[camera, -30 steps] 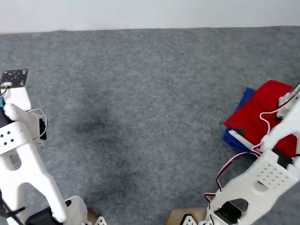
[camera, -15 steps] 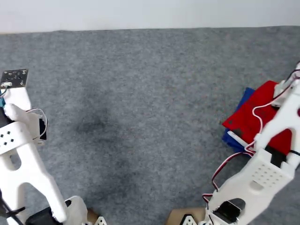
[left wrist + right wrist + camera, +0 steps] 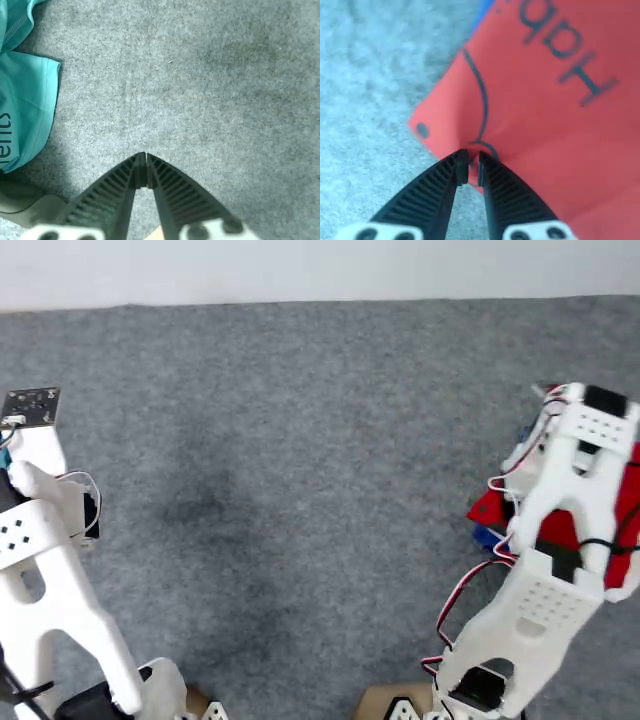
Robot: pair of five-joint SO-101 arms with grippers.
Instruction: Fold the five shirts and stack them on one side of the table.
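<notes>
The grey, felt-like table takes up most of what there is to see, its whole middle just bare cloth. Next biggest are the two white arms. The left arm stands at the table's left edge. The right arm leans in over the right side, hanging above the shirts there and covering much of them from above. Under it lies the red shirt, folded flat, with dark print and a thin dark line drawn across it. It rests on top of a blue shirt, of which only a thin strip peeks out at the edge facing the table's middle. By the left arm, a teal shirt lies rumpled and unfolded, one sleeve spread on the grey surface. The right gripper has its tips right at the edge of the red shirt, nearly on one corner. Its jaws are drawn together to a narrow slit, and I can't tell whether any cloth is caught between them. The left gripper hangs over bare table near the teal shirt, apart from it, its jaws clenched tip to tip with nothing in them. A bundle of red, white and black wires loops beside the right arm, and a small dark circuit board sits at the far end of the left arm.
</notes>
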